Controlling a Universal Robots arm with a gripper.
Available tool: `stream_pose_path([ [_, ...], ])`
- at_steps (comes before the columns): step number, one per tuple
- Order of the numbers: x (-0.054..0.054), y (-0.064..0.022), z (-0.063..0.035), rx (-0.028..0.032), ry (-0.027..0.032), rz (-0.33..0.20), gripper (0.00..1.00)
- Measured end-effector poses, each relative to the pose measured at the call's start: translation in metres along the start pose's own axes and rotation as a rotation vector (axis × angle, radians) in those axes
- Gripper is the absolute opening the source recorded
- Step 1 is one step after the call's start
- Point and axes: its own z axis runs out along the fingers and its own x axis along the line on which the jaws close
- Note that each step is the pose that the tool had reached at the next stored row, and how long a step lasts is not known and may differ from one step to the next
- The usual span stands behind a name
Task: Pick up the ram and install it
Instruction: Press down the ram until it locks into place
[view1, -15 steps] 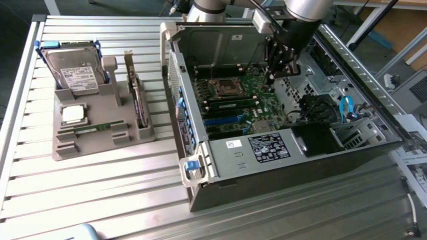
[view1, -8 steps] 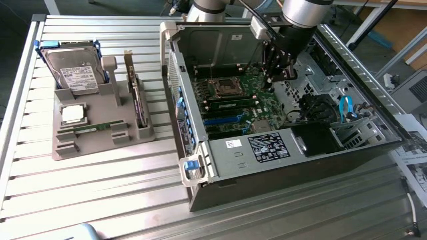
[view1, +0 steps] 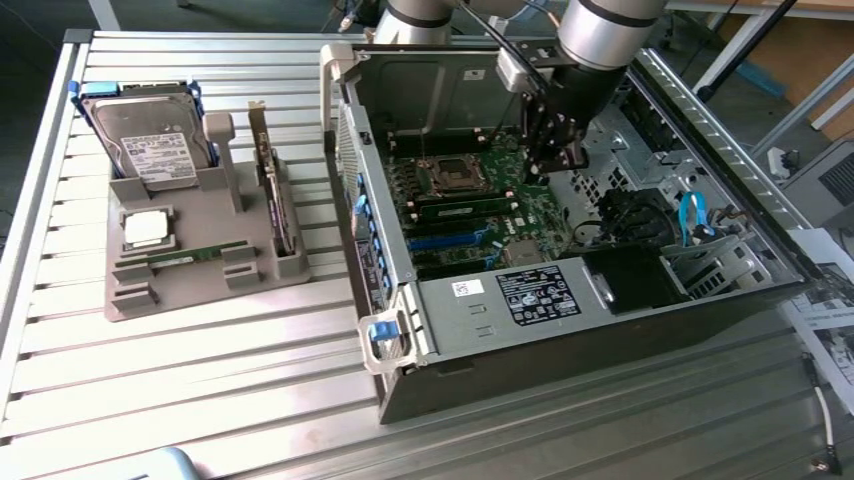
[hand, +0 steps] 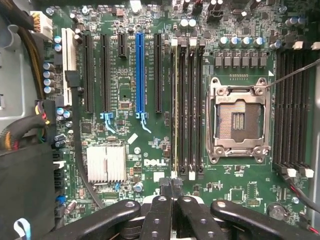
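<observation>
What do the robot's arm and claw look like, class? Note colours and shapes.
The arm is a silver-grey cylinder ending in black wrist hardware. The claw is black: jointed links with round pivot pins, narrowing to two slim fingers.

In the exterior view the arm (view1: 607, 30) is cut off at the 12 o'clock edge, and the hand (view1: 561, 160) hides some of the green board (view1: 501, 195). The words on the drive's label (view1: 158, 152) are too small to read.

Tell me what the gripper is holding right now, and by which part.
Nothing, it seems: the gripper is shut with nothing between its fingers. One ram sits in a motherboard slot.
</observation>
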Motion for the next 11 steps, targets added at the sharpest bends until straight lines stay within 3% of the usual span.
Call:
stream_pose_path([
  [11,0.0,0.0003,0.0219,0.0,0.0,0.0,0.11],
])
